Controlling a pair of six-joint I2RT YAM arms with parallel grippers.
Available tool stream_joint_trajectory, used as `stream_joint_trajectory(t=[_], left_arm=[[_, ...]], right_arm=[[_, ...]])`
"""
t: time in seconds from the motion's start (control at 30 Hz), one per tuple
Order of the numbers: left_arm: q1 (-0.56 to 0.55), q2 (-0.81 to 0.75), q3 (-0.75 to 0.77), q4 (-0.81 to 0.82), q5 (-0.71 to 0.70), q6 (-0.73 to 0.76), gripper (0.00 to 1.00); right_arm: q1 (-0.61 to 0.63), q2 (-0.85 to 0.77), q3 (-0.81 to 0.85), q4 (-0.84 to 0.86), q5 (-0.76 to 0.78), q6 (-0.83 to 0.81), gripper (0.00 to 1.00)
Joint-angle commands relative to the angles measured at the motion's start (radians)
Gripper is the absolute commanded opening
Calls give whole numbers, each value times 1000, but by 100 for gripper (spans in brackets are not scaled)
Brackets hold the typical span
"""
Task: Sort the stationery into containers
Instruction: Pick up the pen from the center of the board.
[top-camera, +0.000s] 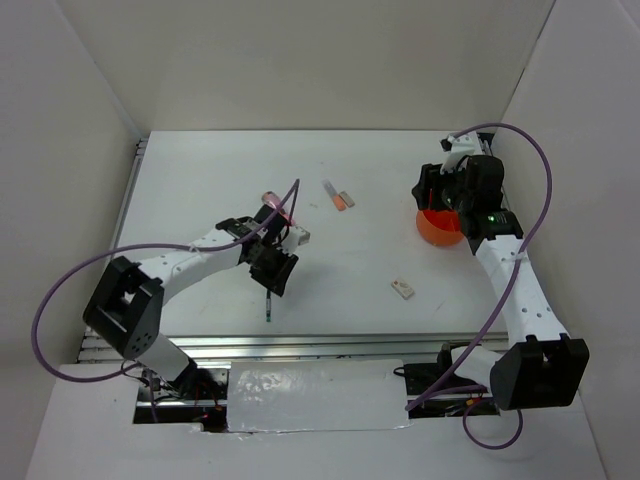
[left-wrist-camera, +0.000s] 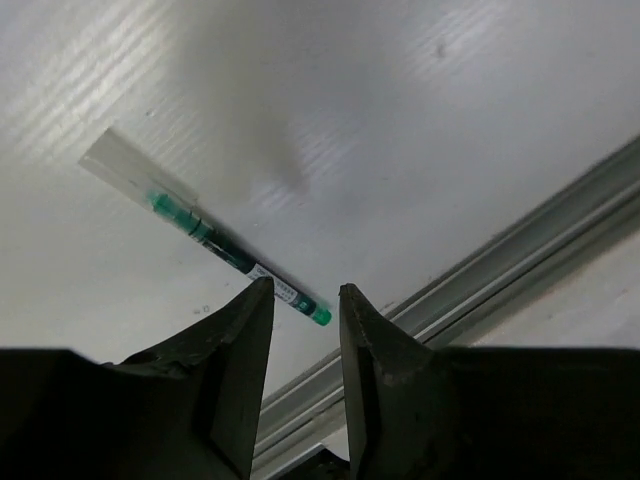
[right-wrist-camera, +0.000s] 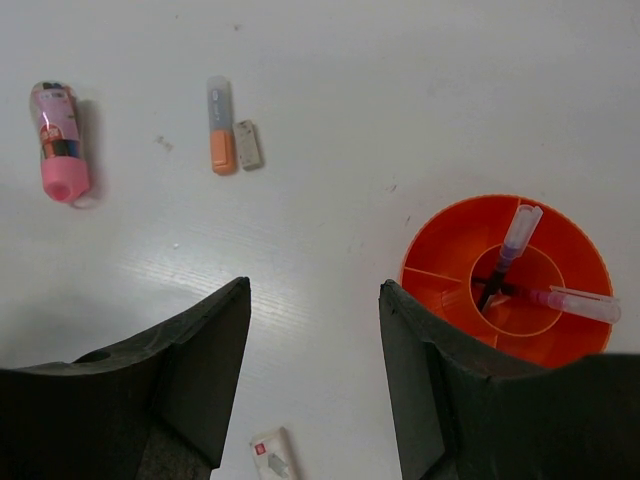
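The left gripper (left-wrist-camera: 305, 290) hangs partly open and empty, its jaws above the near end of a thin green pen (left-wrist-camera: 215, 240) lying flat on the white tabletop (left-wrist-camera: 450, 120), apparently lined up to pinch it. The right gripper (right-wrist-camera: 315, 290), partly open and empty, hovers beside the round orange tub (right-wrist-camera: 435, 252), which holds a lilac pen (right-wrist-camera: 520, 232).

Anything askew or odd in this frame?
A pale pen lies across the tub's dividers, its end over the rim, not seated in a compartment. The lilac pen leans out of the centre ring. Nothing spilled.
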Motion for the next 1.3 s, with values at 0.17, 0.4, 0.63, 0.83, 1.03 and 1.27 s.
stream_joint_trajectory(t=[0.17, 0.4, 0.63, 0.83, 1.03, 1.27], left_arm=[[64, 70, -27, 6, -173, -297, 53], [77, 114, -54, 38, -154, -294, 59], [63, 118, -83, 71, -133, -297, 56], [42, 156, -84, 86, -165, -290, 49], [0, 223, -61, 108, -304, -297, 24], [63, 175, 42, 135, -183, -289, 0]], right_arm=[[-10, -33, -15, 8, 8, 7, 61], [-17, -15, -21, 23, 0, 8, 61], [-21, -7, -24, 30, -1, 1, 61], [-21, -2, -21, 30, -32, 14, 61], [-12, -16, -28, 23, -50, 22, 61], [16, -58, -23, 0, -98, 5, 61]])
